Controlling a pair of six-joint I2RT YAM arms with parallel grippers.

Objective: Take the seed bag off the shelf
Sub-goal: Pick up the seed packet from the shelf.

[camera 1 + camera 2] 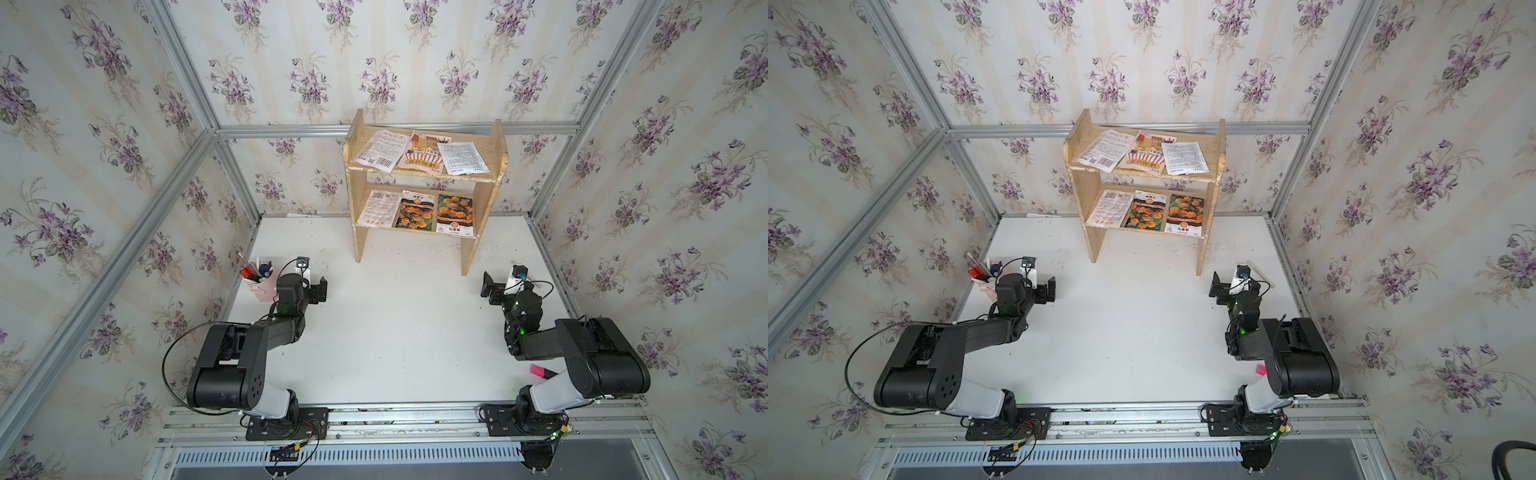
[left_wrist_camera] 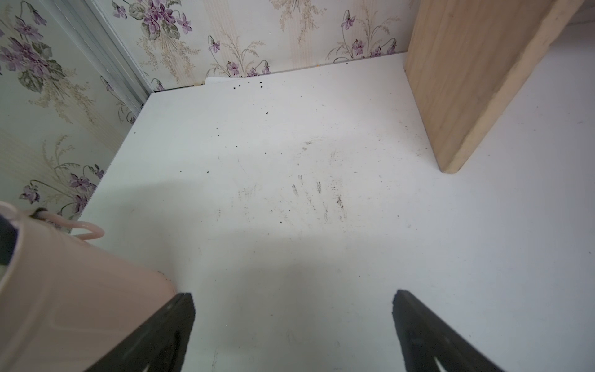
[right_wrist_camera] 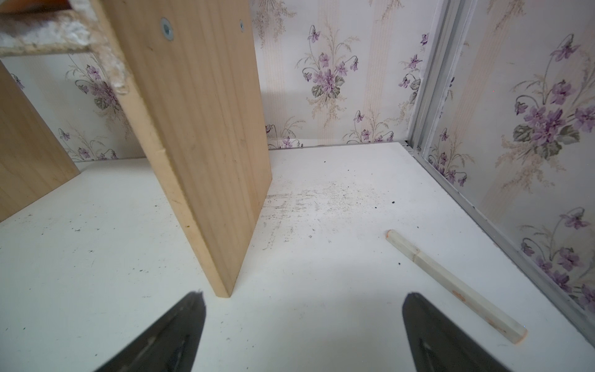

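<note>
Jaws on both arms stand wide apart and hold nothing. The left gripper (image 1: pixel 320 289) sits low over the white table (image 1: pixel 395 332), just beside a pink cup of pens (image 1: pixel 261 282) at the left. The right gripper (image 1: pixel 490 289) is near the right foot of the shelf (image 1: pixel 482 208), with a white stick (image 3: pixel 450 283) lying on the table to its right. Farther back the shelf stands against the far wall, and six seed bags lie flat on it, so which one is meant cannot be told. On the lower tier a white bag (image 1: pixel 377 209) and two orange-flower bags (image 1: pixel 414 210) (image 1: pixel 455 215) lie side by side. On the upper tier a striped bag (image 1: pixel 424 153) is partly covered by a white bag on each side (image 1: pixel 380 150) (image 1: pixel 462 158). These look like thin, light, floppy packets with a slick face. They should weigh almost nothing but will bend, and they may slide toward the open back if pushed. Lying flat on the board, they leave little room to get a finger underneath. The best hold is probably the near edge, where several seem to overhang the front lip, pinched top and bottom and drawn straight out. The lower tier offers little headroom, and pulling the striped bag would likely drag its neighbours along.
</note>
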